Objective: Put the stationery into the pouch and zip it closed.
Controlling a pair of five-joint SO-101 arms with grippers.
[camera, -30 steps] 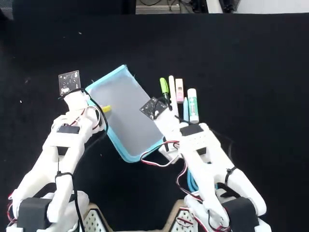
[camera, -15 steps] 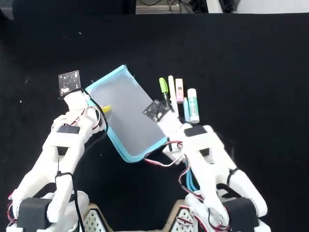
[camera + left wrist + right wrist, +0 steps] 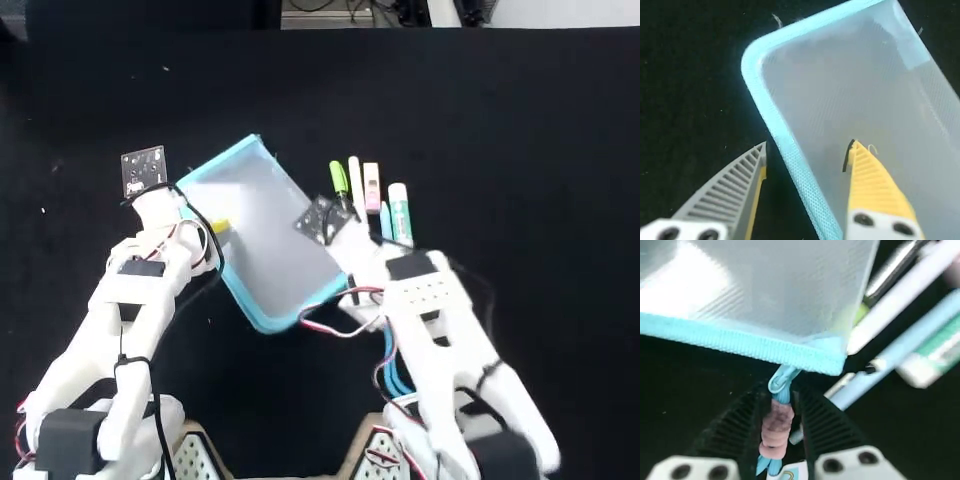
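Two arms flank the pouch (image 3: 255,225), which lies tilted on the black bench (image 3: 500,120). We see the left arm (image 3: 130,300) stretched forward to the pouch's long side farthest from the pens. Its wrist is bent down so that the left hand (image 3: 808,145) straddles the cyan border. The fingers are spread, the yellow one over the grey mesh and the grey one over the bench beyond the pouch.

The right arm (image 3: 440,320) leans in toward the pouch's near corner on the opposite side. There the right hand (image 3: 781,392) is pressed together on the pull (image 3: 776,426), a cyan tab with a pinkish bead hanging from that corner.

The stationery (image 3: 372,200) is outside the pouch, in a row just beside its edge on the right arm's side: a green highlighter (image 3: 340,180), a white pen (image 3: 356,180), a pink piece (image 3: 372,188), a blue pen (image 3: 385,222) and a glue stick (image 3: 399,212). The right arm partly covers them.

Against the frame a second earlier, we find the right forearm swung outward, away from the pouch, and now blurred near its base. Its hand keeps hold at the corner, and the pouch has scarcely moved. The left arm and the stationery lie as before.
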